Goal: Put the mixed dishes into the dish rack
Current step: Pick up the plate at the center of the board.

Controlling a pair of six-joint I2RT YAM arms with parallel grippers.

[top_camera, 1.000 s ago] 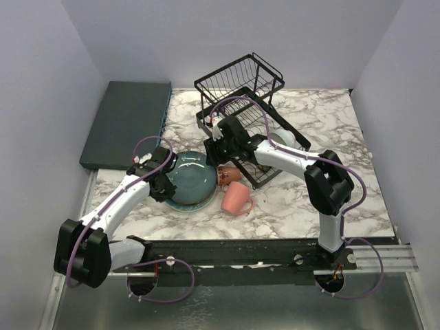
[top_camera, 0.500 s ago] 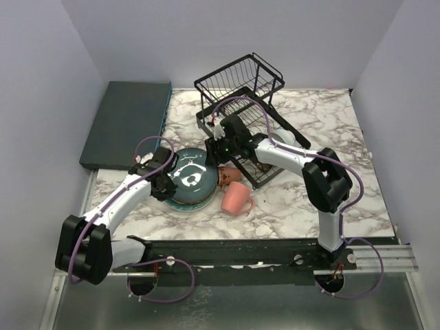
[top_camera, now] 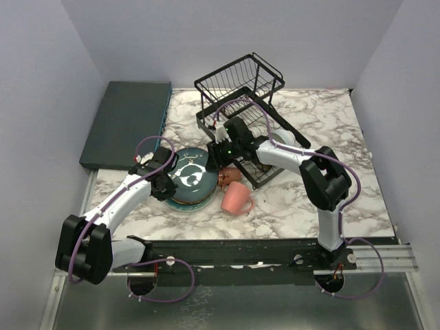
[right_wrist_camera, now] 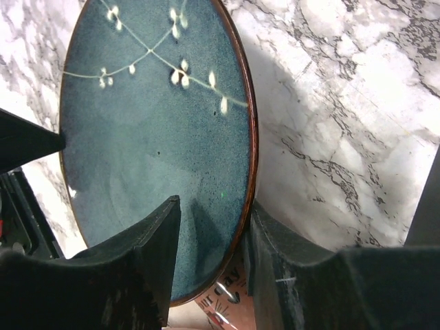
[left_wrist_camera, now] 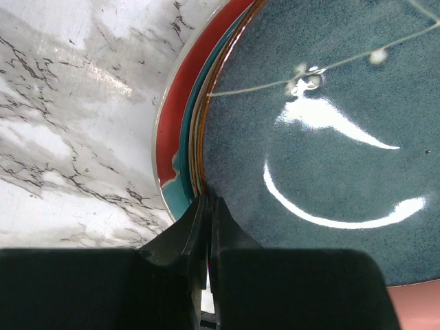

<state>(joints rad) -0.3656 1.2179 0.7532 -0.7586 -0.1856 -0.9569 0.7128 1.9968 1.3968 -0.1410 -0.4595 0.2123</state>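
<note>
A dark teal plate (top_camera: pixel 190 175) with white blossom sprigs lies on top of a red-and-teal plate (left_wrist_camera: pixel 170 141) at the table's front left. My left gripper (top_camera: pixel 163 181) is shut at the dark plate's left rim; in the left wrist view (left_wrist_camera: pixel 207 203) its fingers are together against the plates' edge. My right gripper (top_camera: pixel 218 161) is open at the plate's right edge. In the right wrist view (right_wrist_camera: pixel 210 206) its fingers straddle the rim of the plate (right_wrist_camera: pixel 151 124) without closing. The black wire dish rack (top_camera: pixel 240 86) stands behind.
A pink mug (top_camera: pixel 236 198) lies on its side right of the plates. A second mug (top_camera: pixel 225 176) sits by the rack's base under my right gripper, its lettering showing in the right wrist view (right_wrist_camera: pixel 230 313). A dark teal slab (top_camera: pixel 127 120) lies at the back left.
My right gripper has moved down slightly at the dark plate's right rim. The plate has tilted slightly and now shows glare. The left gripper has stayed at the left rim.
</note>
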